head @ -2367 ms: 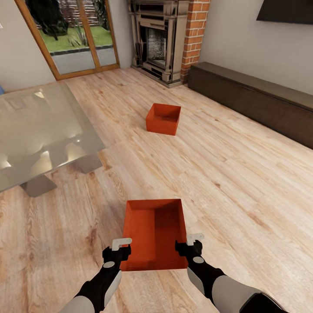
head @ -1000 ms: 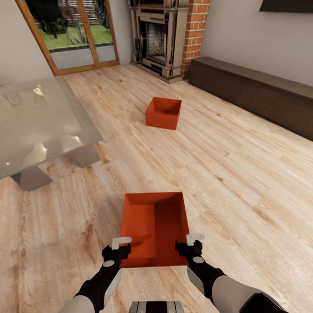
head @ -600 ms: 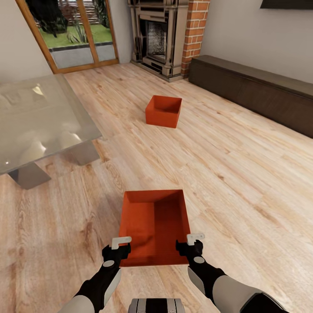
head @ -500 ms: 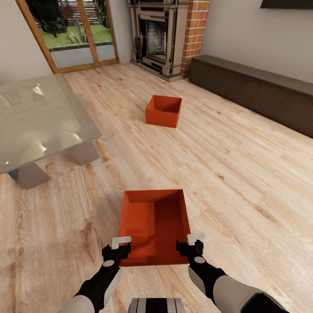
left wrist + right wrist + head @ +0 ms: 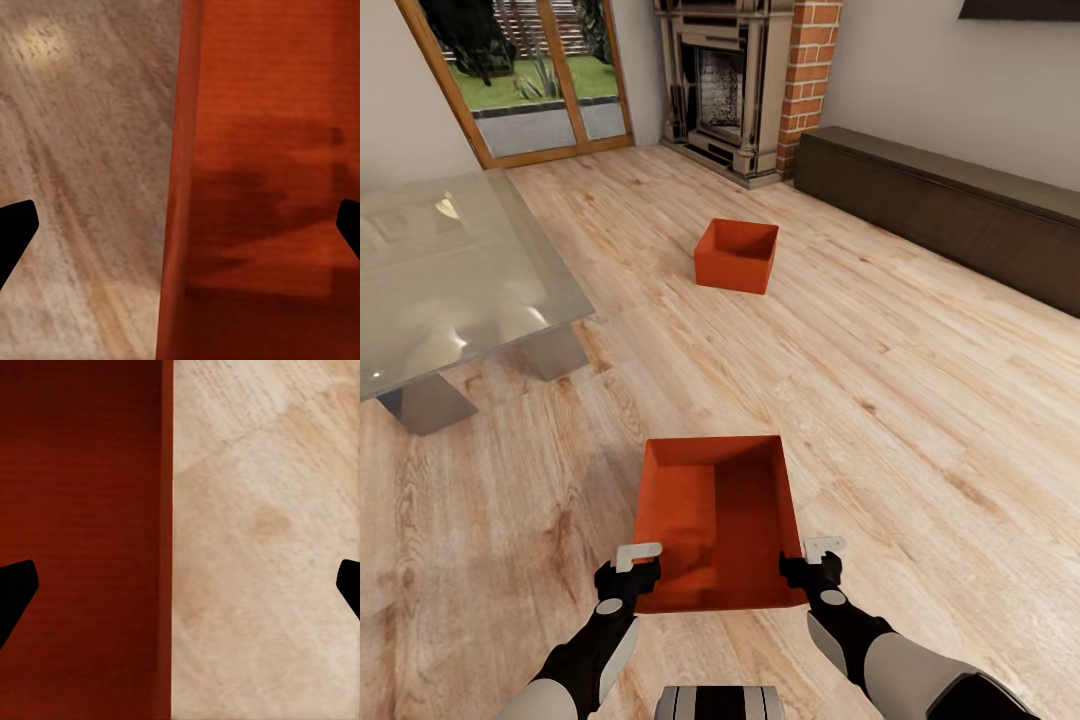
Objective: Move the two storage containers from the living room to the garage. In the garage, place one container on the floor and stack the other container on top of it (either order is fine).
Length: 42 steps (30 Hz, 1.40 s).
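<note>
Two orange-red storage containers stand on the living room's wood-plank flooring. The near container (image 5: 715, 520) lies just ahead of me, its open top facing up. The far container (image 5: 736, 256) sits alone further back, toward the fireplace. My left gripper (image 5: 632, 572) is at the near container's left near corner. In the left wrist view my left gripper (image 5: 180, 229) is open, with that container's side wall (image 5: 247, 187) between the spread fingers. My right gripper (image 5: 812, 568) is at the right near corner. Seen from its wrist, the right gripper (image 5: 180, 585) also stands open astride the container's wall (image 5: 166, 510).
A glass table (image 5: 450, 270) on grey legs stands at the left. A long low dark cabinet (image 5: 950, 215) runs along the right wall, with a brick fireplace (image 5: 745, 80) and wood-framed glass doors (image 5: 530, 80) at the back. My base (image 5: 720, 703) shows at the bottom edge.
My right gripper has shifted slightly to the right, and the near container's right near corner has stayed in place. Earlier the camera's view shifted, bringing my base into sight.
</note>
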### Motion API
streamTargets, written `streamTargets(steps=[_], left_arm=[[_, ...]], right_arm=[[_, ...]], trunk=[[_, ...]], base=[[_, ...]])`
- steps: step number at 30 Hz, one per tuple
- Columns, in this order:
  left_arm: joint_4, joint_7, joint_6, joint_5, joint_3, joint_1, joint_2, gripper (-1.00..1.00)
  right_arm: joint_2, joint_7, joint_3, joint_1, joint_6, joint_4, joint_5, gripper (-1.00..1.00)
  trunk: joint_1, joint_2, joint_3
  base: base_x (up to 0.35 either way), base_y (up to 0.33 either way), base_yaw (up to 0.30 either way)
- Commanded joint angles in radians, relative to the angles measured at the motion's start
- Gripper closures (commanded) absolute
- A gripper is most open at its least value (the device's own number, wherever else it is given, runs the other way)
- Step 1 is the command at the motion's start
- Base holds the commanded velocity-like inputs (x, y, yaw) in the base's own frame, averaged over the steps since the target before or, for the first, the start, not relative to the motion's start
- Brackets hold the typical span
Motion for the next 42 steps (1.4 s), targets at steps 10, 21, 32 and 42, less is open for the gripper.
streamTargets(steps=[10,21,32,42], left_arm=[[0.000,0.010,-0.003,0.005,-0.008,-0.001,0.001,-1.00],[0.005,0.015,0.003,-0.007,-0.016,-0.001,0.024,-1.00],[-0.001,0.016,0.003,-0.008,-0.019,-0.001,0.029,-1.00],[0.004,0.016,0.002,-0.008,-0.020,0.000,0.029,-1.00]], right_arm=[[0.001,-0.001,0.009,-0.001,-0.004,0.001,-0.009,-1.00],[0.003,0.001,0.009,-0.001,-0.004,0.001,-0.009,-1.00],[0.002,0.003,0.009,-0.001,-0.004,0.001,-0.009,-1.00],[0.001,0.005,0.013,-0.001,-0.004,0.001,-0.008,-1.00]], trunk=[[0.000,0.000,-0.001],[0.000,0.000,-0.001],[0.000,0.000,-0.001],[0.000,0.000,-0.001]], base=[[0.000,0.000,0.000],[0.000,0.000,0.000],[0.000,0.000,0.000],[0.000,0.000,0.000]])
